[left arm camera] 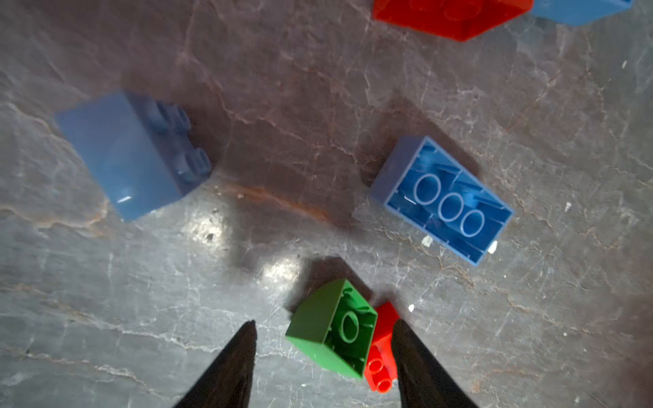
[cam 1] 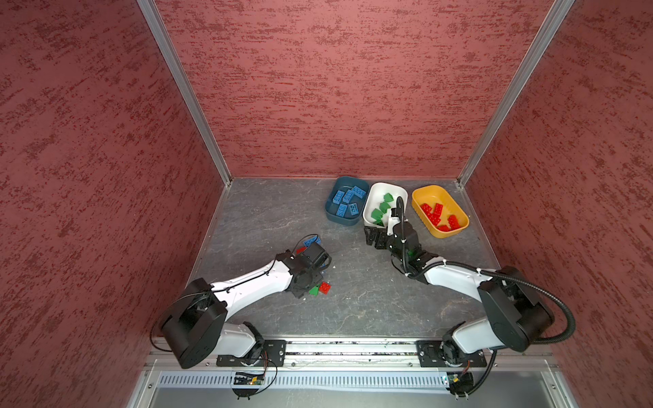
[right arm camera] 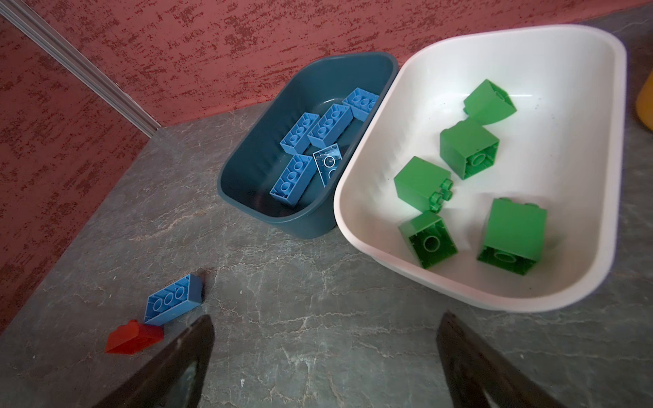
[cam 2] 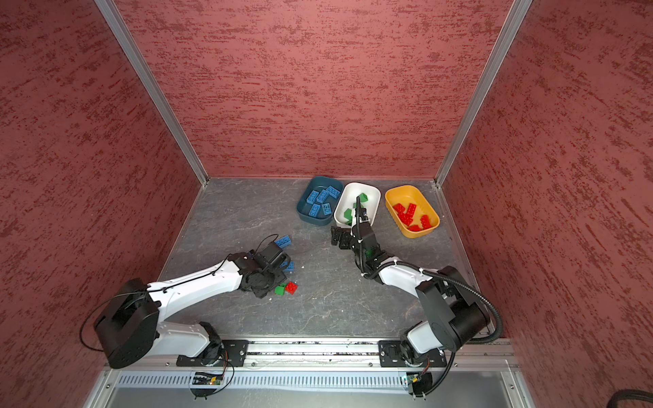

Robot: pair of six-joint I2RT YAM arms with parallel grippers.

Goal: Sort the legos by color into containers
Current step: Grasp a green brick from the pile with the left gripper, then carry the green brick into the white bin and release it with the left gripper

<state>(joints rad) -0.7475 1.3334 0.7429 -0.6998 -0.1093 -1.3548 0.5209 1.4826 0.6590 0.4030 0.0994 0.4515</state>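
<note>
Two at once: bracketing touching green lego (left arm camera: 318, 318) and red lego (left arm camera: 380, 353) with unclamped left pincer (left arm camera: 324, 322); resting right pincer (right arm camera: 327, 316) splayed, empty.

Left wrist view: far red lego (left arm camera: 448, 16) and far blue lego (left arm camera: 583, 9) cut off by frame edge; side-lying blue lego (left arm camera: 130, 155) blurred; small red lego (left arm camera: 380, 356) partly behind green lego (left arm camera: 328, 328). Right wrist view: yellow tub (right arm camera: 646, 102) only sliver at edge.
</note>
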